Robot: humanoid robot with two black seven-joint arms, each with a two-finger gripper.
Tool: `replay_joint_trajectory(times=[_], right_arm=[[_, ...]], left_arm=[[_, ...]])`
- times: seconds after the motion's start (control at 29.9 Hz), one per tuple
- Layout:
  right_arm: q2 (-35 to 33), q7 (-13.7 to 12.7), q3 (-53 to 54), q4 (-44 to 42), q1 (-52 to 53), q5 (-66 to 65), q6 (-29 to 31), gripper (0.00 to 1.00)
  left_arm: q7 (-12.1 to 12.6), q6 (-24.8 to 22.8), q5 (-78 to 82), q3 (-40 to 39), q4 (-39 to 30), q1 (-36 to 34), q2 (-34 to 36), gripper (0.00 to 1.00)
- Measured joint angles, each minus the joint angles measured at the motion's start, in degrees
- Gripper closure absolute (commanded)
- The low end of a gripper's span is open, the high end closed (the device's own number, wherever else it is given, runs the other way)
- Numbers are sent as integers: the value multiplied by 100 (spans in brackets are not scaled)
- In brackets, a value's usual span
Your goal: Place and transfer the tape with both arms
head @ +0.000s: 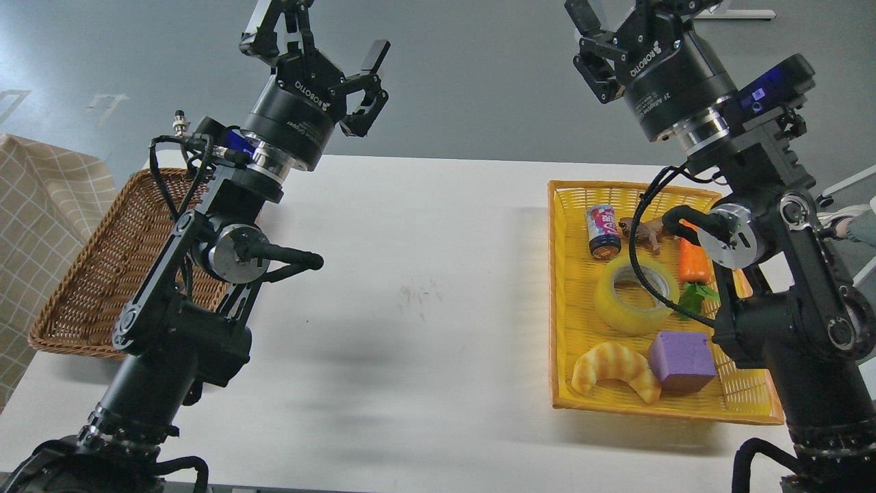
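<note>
Tape (634, 296) lies flat in the yellow tray (565, 329) on the right side of the white table (410, 308), hole facing up, crowded by other things: a small can (603, 232) just behind it, a carrot (692, 263) to its right, a purple block (680, 361) and a croissant (616, 370) in front. A black cable from the right arm crosses over part of the roll, so a little of its rim is hidden. Both arms are raised well clear of the table. The left gripper (321, 51) hangs high above the table's far edge with its fingers spread apart and nothing between them. The right gripper (602, 44) is also up high, beyond the far edge of the tray; one finger shows plainly, the other is cut off by the top of the view, but what shows looks spread and nothing is held. Neither touches the roll. A brown wicker basket (96, 287) sits at the left edge of the table, partly behind the left arm — probably where the roll is meant to end up, with the bare middle of the table serving as the handover spot. By that reading the job has hardly begun: the right arm, being nearest, would have to come down over the tray first. The tight packing is the worry — fingers closing across the ring could nudge the can or the carrot.
</note>
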Motion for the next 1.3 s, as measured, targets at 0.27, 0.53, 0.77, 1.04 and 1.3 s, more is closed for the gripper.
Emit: replay_joint_trajectory(times=[0.27,0.53,0.77,1.04,1.3], right_arm=[[0,3,-48,563,-250,-17,5,2],[-343,-33,-289,434,-218,-820,49,1],[-1421,-86,-703,454,-256,-1835,92,1],[-2923,-85,-1251,453,-240,-3014,702,1],[-3526,23,-1550,257,-806,-4465,863,1]], left_arm=[[0,102,-7,7,0,-14,8,2],[0,106,-12,-8,0,-15,27,2],[0,114,-4,-9,-1,-1,15,2],[-9,109,-10,-9,-28,0,15,2],[-11,71,-13,-9,-34,7,26,2]])
